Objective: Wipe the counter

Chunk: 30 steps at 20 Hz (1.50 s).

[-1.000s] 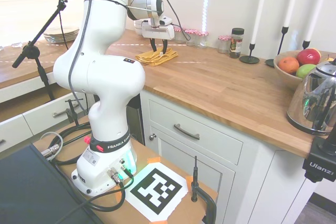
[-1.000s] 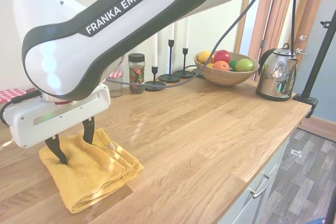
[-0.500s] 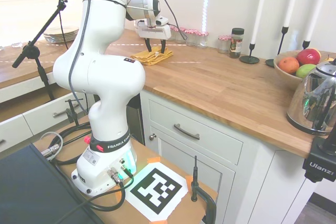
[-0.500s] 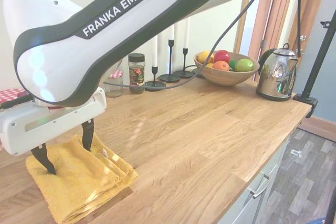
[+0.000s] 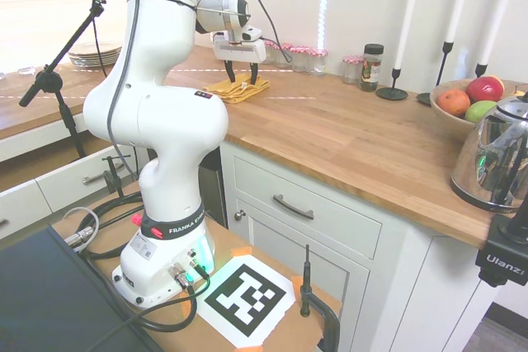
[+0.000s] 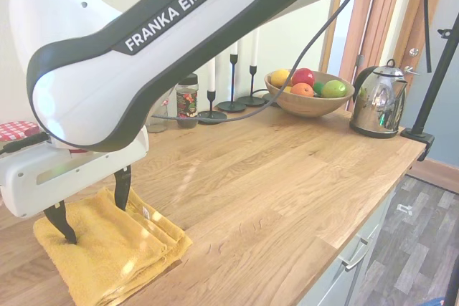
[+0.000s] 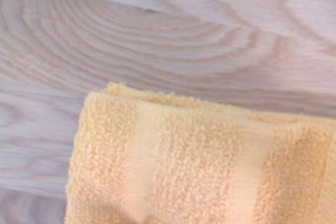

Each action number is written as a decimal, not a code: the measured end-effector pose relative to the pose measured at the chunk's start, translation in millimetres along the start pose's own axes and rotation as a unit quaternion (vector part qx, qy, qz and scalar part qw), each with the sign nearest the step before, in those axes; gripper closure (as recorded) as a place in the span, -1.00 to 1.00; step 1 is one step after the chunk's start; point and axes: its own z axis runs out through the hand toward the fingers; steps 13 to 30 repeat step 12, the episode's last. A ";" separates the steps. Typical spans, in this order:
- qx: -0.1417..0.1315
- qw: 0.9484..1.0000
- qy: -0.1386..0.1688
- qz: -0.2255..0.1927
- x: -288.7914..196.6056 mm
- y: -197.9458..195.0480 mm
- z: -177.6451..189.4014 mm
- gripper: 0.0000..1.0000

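A folded yellow towel (image 5: pixel 236 89) lies on the brown wooden counter (image 5: pixel 355 142) near its far end. My gripper (image 5: pixel 242 79) stands straight above it, open, with both fingertips pressed down into the cloth. The second exterior view shows the spread fingers (image 6: pixel 122 188) dug into the towel (image 6: pixel 125 249) on the counter (image 6: pixel 272 177). In the wrist view the towel's (image 7: pixel 199 166) terry edge lies over pale wood grain of the counter (image 7: pixel 157 35).
Along the back wall stand small red-lidded jars (image 5: pixel 307 58), a spice jar (image 5: pixel 372 67) and black candle holders (image 5: pixel 393 92). A fruit bowl (image 5: pixel 459 109) and a steel kettle (image 5: pixel 497 158) sit at the counter's right end. Plates (image 5: pixel 96 58) are stacked far left.
The gripper has slid the towel along the counter, away from the fruit bowl and toward the counter's far end. Its fingers have spread wider on the cloth.
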 end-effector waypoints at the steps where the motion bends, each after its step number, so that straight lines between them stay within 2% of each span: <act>1: 0.000 1.000 0.000 0.000 0.0 0.0 -0.1 -1.00; 12: 0.008 1.000 0.005 0.000 0.8 0.4 -16.1 -1.00; 30: 0.008 1.000 0.005 0.000 0.8 0.4 -16.1 -1.00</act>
